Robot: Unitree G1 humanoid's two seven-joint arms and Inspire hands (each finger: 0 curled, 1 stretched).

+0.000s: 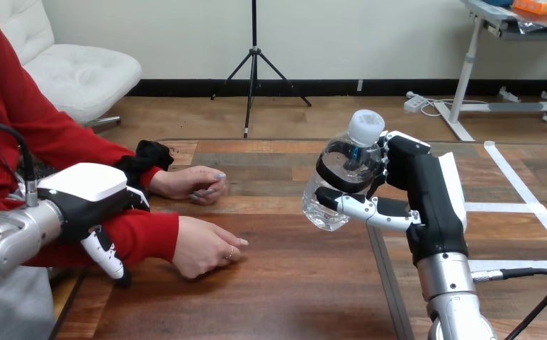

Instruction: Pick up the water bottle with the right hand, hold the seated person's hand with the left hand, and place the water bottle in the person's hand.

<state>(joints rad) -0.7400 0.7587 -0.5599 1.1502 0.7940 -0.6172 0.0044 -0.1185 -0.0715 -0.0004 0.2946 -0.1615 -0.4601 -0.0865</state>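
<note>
My right hand [426,195] holds a clear water bottle [341,173] with a white cap, lifted above the table at centre right and tilted, with fingers and thumb curled round it. My left hand [90,195] hovers at the left over the person's red-sleeved forearm, its thumb hanging down beside the sleeve. The person's nearer hand [203,244] rests loosely curled on the table, just right of my left hand. Their farther hand [189,183] lies on the table behind it. The bottle is well apart from both of the person's hands.
The wooden table [292,283] stretches across the view, with white tape lines [533,209] marked on its right part. A dark seam runs down the tabletop under my right forearm.
</note>
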